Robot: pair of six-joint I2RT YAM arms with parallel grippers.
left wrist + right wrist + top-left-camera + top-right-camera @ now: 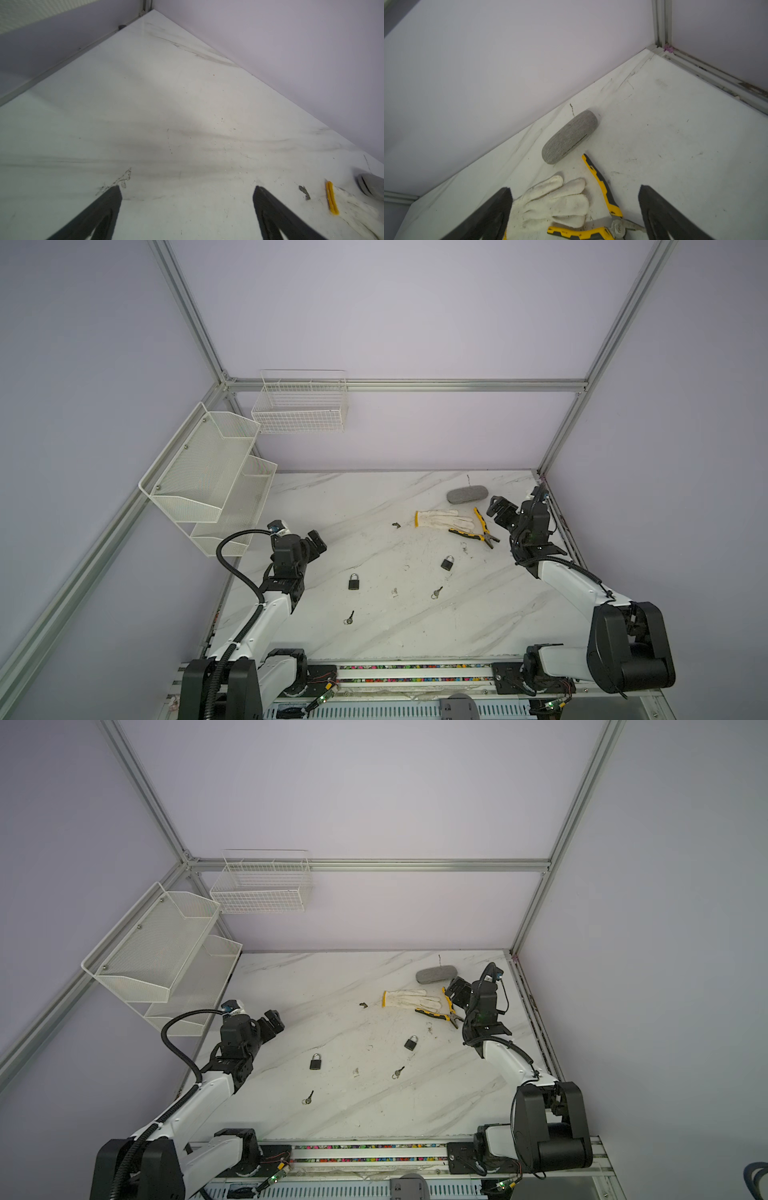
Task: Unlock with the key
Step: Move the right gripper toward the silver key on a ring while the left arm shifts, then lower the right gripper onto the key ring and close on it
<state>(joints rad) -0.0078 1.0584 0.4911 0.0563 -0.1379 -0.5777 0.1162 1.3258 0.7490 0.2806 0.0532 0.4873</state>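
Observation:
Two small dark padlocks lie on the marble table [374, 639], one left of centre [354, 582] [315, 1062] and one further right [447, 563] [411, 1042]. In front of each padlock lies a key, the left key [349, 618] [308, 1097] and the right key [436, 593] [398, 1073]. My left gripper [316, 540] [187, 190] hovers open near the table's left edge, behind the left padlock, with only bare table between its fingers. My right gripper [498, 510] [575, 189] stands open at the far right, above the glove and pliers, holding nothing. Neither wrist view shows padlocks or keys.
A white work glove [444, 518] [556, 201], yellow-handled pliers [478, 531] [600, 187] and a grey oval case [466, 494] [569, 137] lie at the back right. A wire basket [301, 406] and a two-tier mesh shelf [208, 477] hang on the left walls.

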